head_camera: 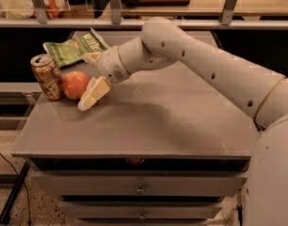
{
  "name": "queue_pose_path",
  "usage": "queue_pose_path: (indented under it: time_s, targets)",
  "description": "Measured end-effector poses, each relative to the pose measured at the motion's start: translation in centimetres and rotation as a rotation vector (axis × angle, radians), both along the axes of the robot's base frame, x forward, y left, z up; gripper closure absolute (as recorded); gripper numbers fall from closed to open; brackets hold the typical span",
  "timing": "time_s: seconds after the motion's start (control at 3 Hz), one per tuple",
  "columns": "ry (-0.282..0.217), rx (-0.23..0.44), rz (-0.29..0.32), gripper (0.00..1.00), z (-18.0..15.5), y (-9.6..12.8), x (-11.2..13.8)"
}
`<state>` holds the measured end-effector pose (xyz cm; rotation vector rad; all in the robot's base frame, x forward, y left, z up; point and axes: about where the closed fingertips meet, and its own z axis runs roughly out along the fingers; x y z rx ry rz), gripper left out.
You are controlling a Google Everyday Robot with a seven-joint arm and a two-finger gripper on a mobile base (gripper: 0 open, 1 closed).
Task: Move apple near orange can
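Observation:
The apple [74,84], round and reddish-orange, rests on the grey table top [148,121] at its left side. It stands right beside the orange can [46,76], which is upright with a silver top; the two look as if they touch or nearly touch. My gripper [90,76] is just right of the apple and is open. Its near finger [93,93] points down-left past the apple's right side, and its far finger [91,58] shows behind the apple. The apple is not gripped.
A green chip bag [71,50] lies behind the can and apple. The table's left edge is close to the can. Drawers [140,188] sit below the table front. A shelf rail [134,22] runs behind the table.

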<state>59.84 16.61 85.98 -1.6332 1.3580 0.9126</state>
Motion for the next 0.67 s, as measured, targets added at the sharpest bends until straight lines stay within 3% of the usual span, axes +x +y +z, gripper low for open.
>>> queue_pose_path:
  time_s: [0.67]
  targets:
    - [-0.041,-0.069,-0.013,0.00,2.3,-4.0,3.7]
